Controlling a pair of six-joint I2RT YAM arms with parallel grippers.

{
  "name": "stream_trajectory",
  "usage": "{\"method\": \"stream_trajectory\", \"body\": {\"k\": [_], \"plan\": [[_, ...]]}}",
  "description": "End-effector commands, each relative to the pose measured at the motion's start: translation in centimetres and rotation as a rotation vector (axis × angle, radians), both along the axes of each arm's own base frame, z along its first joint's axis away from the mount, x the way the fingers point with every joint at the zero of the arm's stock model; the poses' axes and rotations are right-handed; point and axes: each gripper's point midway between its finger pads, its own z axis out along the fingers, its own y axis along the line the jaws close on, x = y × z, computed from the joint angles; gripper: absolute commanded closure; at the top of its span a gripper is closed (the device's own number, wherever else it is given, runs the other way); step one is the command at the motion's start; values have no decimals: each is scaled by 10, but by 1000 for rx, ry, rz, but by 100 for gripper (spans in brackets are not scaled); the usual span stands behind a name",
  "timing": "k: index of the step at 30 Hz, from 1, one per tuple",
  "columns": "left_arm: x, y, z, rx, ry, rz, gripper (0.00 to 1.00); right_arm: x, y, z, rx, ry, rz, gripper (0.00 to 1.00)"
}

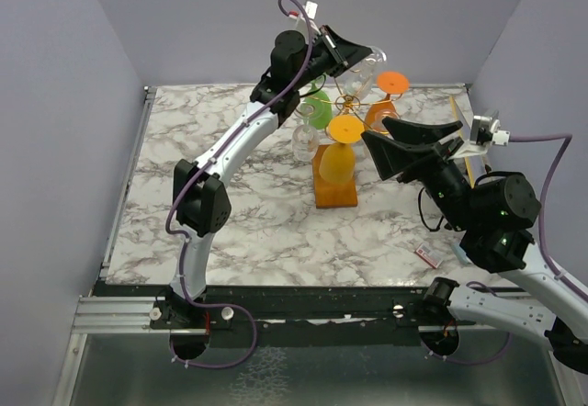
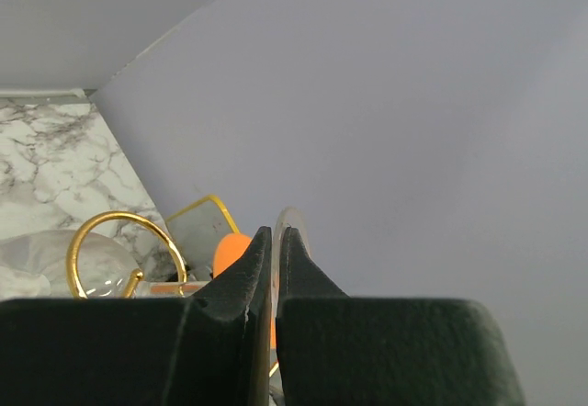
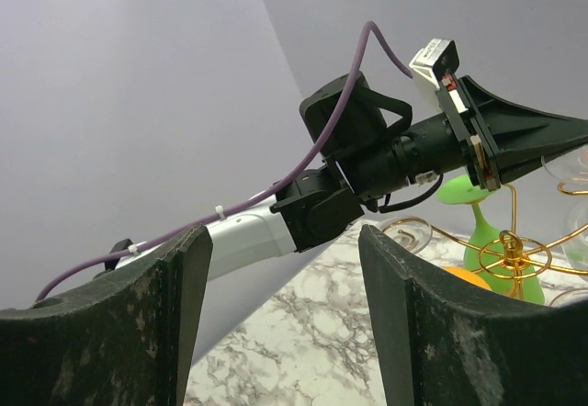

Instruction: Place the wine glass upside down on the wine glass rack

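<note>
The left arm [image 1: 230,144] stretches far forward and upward with its wrist roughly level. The left gripper [image 1: 367,55] has its jaws pinched on the thin foot of a clear wine glass [image 2: 292,224]. The right arm [image 1: 501,222] is folded at the elbow. The right gripper [image 1: 375,130] sits just below and right of the left one, pointing left, with its jaws spread wide and holding nothing

Top ext cam: high, at near edge, looks down & fwd over whole surface [image 1: 230,213], wide. L wrist cam: tight behind left claw [image 2: 276,236], tilted up at wall [image 2: 413,103]. R wrist cam: low, past right claw [image 3: 280,259], faces left arm [image 3: 248,231]. All 3 share wine glass rack [image 1: 344,103].
</note>
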Motion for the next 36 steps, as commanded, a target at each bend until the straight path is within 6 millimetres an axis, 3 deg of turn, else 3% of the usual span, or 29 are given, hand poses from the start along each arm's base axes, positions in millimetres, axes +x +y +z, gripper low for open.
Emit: {"method": "stream_trajectory", "body": {"k": [1,17,26,36], "plan": [[7,3,23,-27,-76,61,100,0,-4,-1,18,9,-14,30],[26,-4,19,-15,-50,93,100,0,-3,0,19,9,-11,30],[31,19,22,49,-69,202,100,1,-3,-2,17,15,-13,30],[34,31,6,105,10,231,100,3,3,-5,13,19,-2,30]]}}
